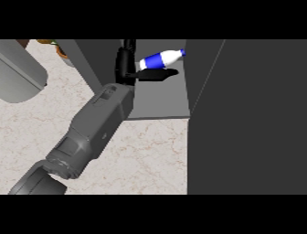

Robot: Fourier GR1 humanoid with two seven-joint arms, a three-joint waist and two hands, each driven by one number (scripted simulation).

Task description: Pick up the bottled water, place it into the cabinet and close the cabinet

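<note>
— Where's the bottle [161,57] right now?

— Inside the cabinet [157,98], toward the back of the shelf. It's tilted, long axis running from lower left up to the cap at upper right. The blue-banded body sits just above my thumb.

— Which hand [149,74] is that?

— I can only see 1 arm, coming in from the lower left and reaching into the opening. From this view I can't be sure which of my 2 it is; it crosses over the surface [149,151] and goes straight in. The other hand isn't visible.

— Are you holding the bottle?

— I can't tell. The thumb lies directly beneath it and the fingers to its left, touching or nearly so, but whether they're curled round it or already let go doesn't show.

— What does the coming move turn on?

— The bottle lies up and right of my hand. I judge I'd have to draw back down-left along my own arm, away from it, then deal with the dark door [257,119] standing at the right.
</note>
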